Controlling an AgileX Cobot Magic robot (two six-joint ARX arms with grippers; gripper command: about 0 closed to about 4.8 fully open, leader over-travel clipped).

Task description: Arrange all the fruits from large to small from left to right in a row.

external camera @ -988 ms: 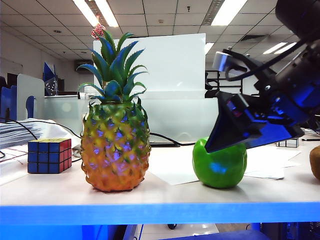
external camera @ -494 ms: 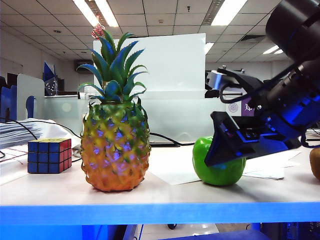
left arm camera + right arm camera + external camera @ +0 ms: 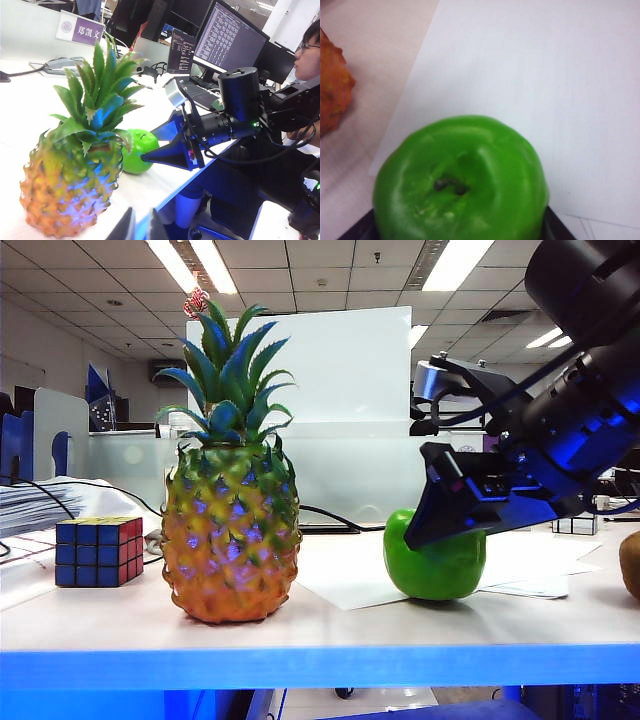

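Note:
The tall pineapple (image 3: 230, 540) stands left of centre on the table, also close up in the left wrist view (image 3: 70, 185). To its right is the green apple (image 3: 435, 565) (image 3: 465, 175), with the right gripper (image 3: 440, 525) reaching down from the right. Its dark fingers (image 3: 357, 231) press on both sides of the apple. The left wrist view shows that gripper (image 3: 150, 149) at the apple (image 3: 131, 161). The brown kiwi (image 3: 631, 565) shows at the right edge. My left gripper (image 3: 141, 227) hangs off the table's front edge, its fingers nearly together and empty.
A puzzle cube (image 3: 97, 551) sits at the far left of the table. White paper sheets (image 3: 530, 565) (image 3: 535, 75) lie under and behind the apple. A white board (image 3: 340, 420) stands behind the fruits. A person (image 3: 307, 55) sits at monitors beyond the table.
The right gripper shifted slightly sideways at the apple and its fingers closed in on it. The apple now sits slightly higher and further left in the exterior view. The pineapple and cube have not moved.

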